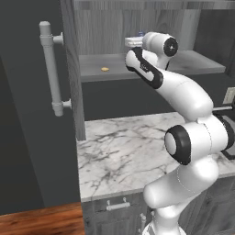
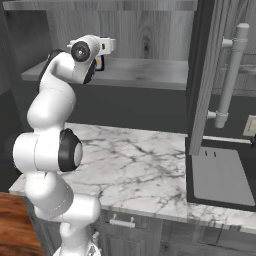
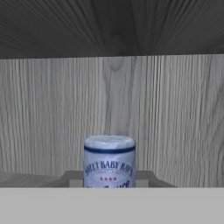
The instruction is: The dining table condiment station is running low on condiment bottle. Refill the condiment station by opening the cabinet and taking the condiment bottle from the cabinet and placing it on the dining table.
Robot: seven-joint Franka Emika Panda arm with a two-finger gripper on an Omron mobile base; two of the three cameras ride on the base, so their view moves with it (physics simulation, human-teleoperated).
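The condiment bottle (image 3: 109, 159) stands upright on the grey shelf (image 1: 193, 62) inside the open cabinet (image 2: 150, 35), directly before the hand (image 2: 102, 47). The hand appears closed on the bottle, though the fingers are hidden. The bottle is judged rigid, smooth and moderately light; it is best held at the body, below the narrow neck, and kept upright.

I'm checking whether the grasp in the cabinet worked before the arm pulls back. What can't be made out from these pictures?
- Condiment bottle, hand view: lower body cut off at the bottom.
- Pincer fingers: whether they press on the bottle is not visible in the hand view; in both base views the white arm covers them.
- Small yellowish thing on the cabinet shelf, left base view: too small to identify.
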